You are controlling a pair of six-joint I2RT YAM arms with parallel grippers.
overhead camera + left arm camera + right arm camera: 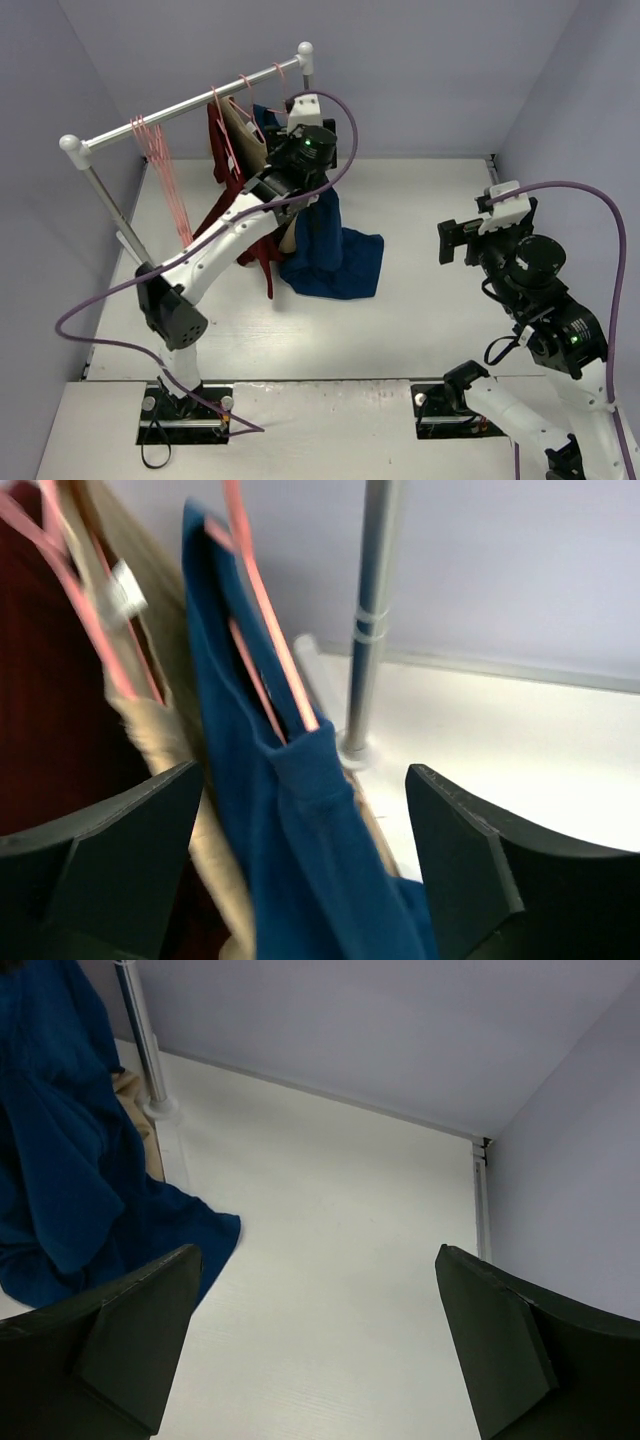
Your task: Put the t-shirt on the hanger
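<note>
The right arm sits near the front, its base cut off by the frame edge. The right jaws stand wide apart with nothing between them, above bare tabletop.

The left arm reaches out to the rail. From above, its wrist hides the upper part of the clothes. The left jaws are spread wide on either side of the t-shirt and are not closed on it.

The t-shirt hangs on the hanger, whose pink wire runs down inside the collar. The hook is out of frame in the wrist view, which is slightly blurred. The shirt's lower part lies bunched on the tabletop.

Just beside it hang a tan garment and a dark red garment, both cropped. Bare pink hangers hang further along the rail.
</note>
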